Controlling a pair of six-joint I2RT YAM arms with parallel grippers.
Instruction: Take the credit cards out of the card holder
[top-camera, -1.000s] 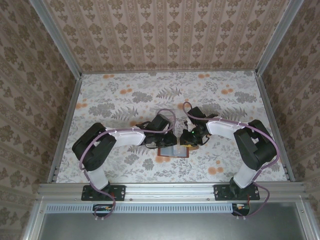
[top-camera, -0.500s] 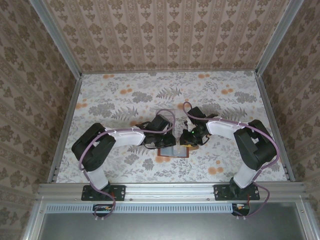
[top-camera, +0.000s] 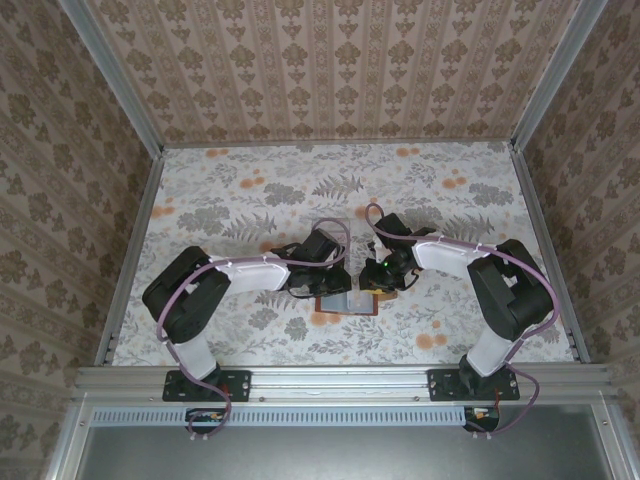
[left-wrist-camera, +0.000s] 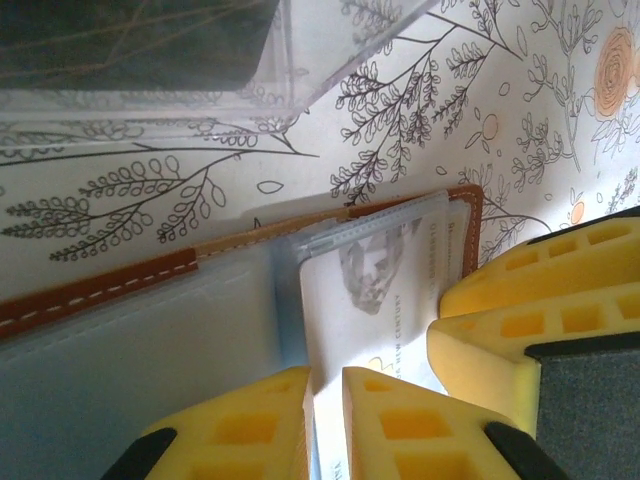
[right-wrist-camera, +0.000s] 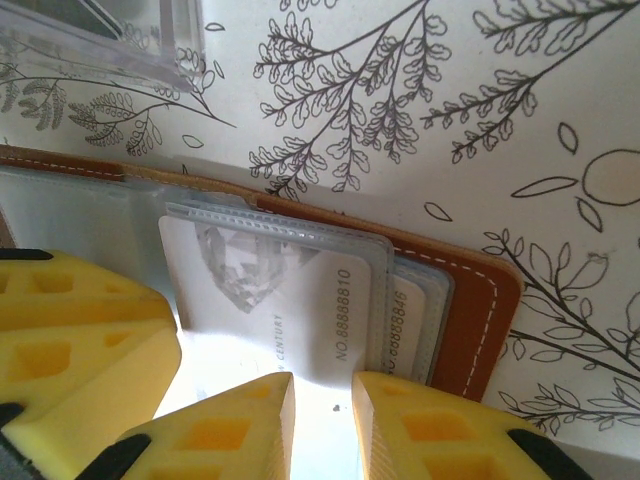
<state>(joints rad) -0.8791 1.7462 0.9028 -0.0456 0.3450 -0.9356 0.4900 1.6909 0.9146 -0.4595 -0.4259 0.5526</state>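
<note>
Overhead, both arms meet above the open card holder (top-camera: 348, 302) on the table (top-camera: 230, 200). Left wrist: the left gripper (left-wrist-camera: 325, 372) stands nearly closed at the sleeved credit card (left-wrist-camera: 372, 285); whether it pinches, I cannot tell. Right wrist: the right gripper (right-wrist-camera: 320, 378), equally unclear, should draw the card straight out.

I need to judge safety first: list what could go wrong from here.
1. Both sets of jaws crowd the same half of the card holder; they may collide.
2. The top credit card sits in a clear sleeve over a second card; pulling may drag the sleeve or lift the holder.
</note>
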